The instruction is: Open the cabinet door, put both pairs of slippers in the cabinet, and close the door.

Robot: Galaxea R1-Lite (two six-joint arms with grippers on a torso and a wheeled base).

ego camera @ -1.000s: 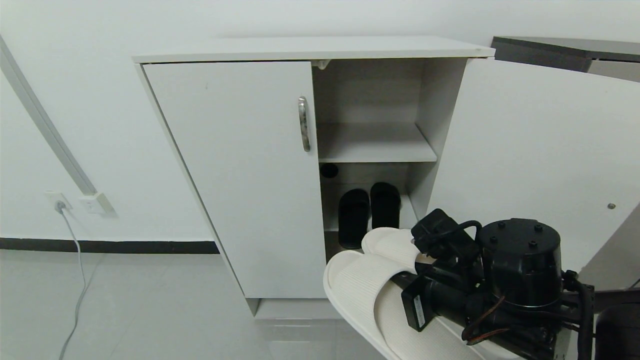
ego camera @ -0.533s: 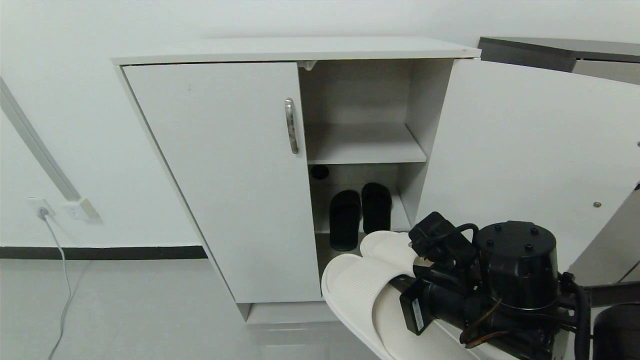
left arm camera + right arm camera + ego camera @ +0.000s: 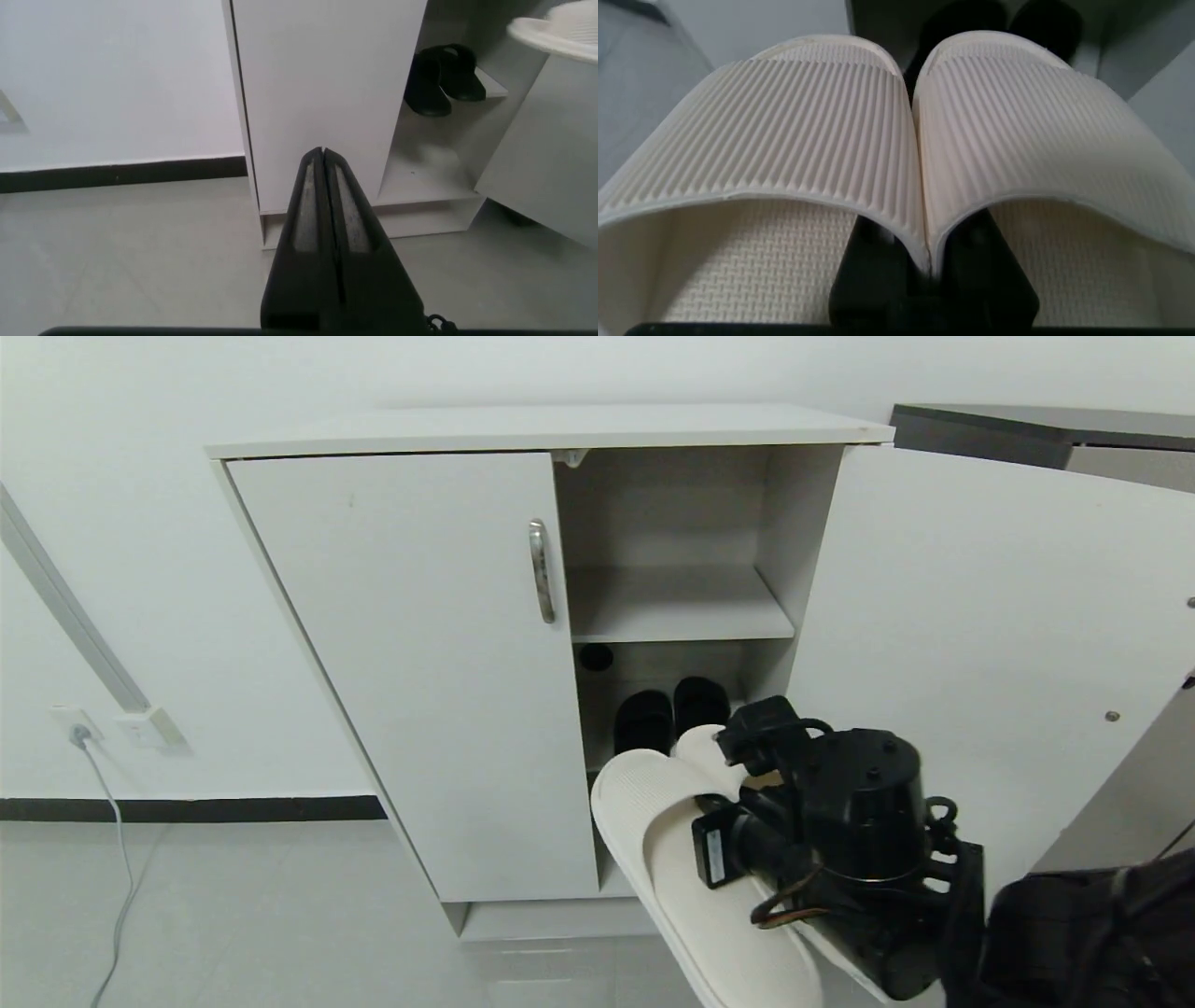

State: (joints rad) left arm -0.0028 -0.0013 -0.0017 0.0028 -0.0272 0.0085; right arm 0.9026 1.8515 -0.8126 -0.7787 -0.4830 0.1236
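Right hand [image 3: 747, 795] is clenched on the white slippers [image 3: 813, 121], its dark fingers pinching the pair where the two inner edges meet. The pair sits side by side, soles down and toes pointing away from the hand, straight at the cabinet [image 3: 560, 425] opening. The toes are up at the front of the opening, tilted a little upward from the hand.

Just past those toes are the black slippers [image 3: 667, 714], parked side by side on the lower shelf inside, toes toward the back. Above them the upper shelf [image 3: 672, 611] is bare. A small dark hole shows in the back panel just under it.

To the right of the hand the open door [image 3: 980, 616] is swung wide, its inner face turned this way. To the left of the hand is the shut door [image 3: 411, 663], with a metal handle [image 3: 540, 569] at its inner edge.

Left hand [image 3: 322, 163] is clenched on nothing, fingers pressed flat together. It hangs low over the grey floor [image 3: 140, 252], well short of the cabinet. Ahead of it stands the shut door, and off to one side beyond are the black slippers on their shelf.

Behind it all is a white wall [image 3: 140, 523] with a dark strip along its foot.
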